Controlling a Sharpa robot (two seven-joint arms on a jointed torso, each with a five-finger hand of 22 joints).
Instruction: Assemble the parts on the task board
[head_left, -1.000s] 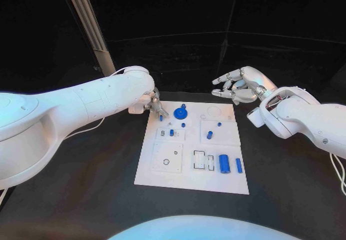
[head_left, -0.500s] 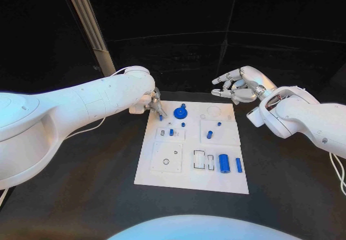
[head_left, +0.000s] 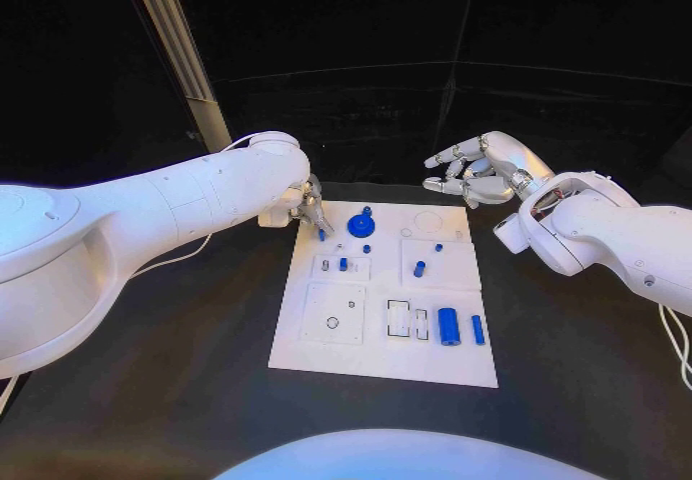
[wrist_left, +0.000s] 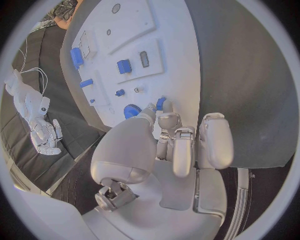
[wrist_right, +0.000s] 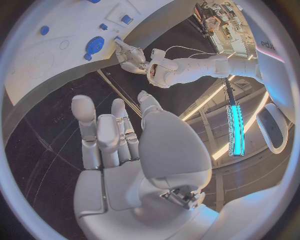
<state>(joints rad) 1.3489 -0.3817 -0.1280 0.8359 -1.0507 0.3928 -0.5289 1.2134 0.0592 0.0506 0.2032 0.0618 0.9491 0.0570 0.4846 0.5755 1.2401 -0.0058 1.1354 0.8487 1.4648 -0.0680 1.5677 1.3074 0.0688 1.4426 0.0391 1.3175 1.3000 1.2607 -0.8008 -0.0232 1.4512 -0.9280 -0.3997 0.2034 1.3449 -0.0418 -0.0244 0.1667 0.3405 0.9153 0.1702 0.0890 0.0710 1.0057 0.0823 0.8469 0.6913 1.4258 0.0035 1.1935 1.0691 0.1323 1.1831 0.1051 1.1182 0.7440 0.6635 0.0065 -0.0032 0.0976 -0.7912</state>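
The left robot hand (head_left: 307, 212) pinches a small blue part (wrist_left: 160, 103) at the task board (head_left: 325, 350)'s 11 o'clock corner; tilted, it may jam or slip. The right robot hand (head_left: 476, 170) hovers at 1 o'clock, fingers loosely curled, holding nothing.

Black worktop (head_left: 173, 400) below, matte and dark. Black curtain (head_left: 433, 60) hanging behind, creased, seams catching faint light. Pale metal post (head_left: 188, 70) slanting up at the far left. Off to the side, a glowing cyan light strip (wrist_right: 235, 127) and cluttered equipment rack (wrist_right: 222, 22).
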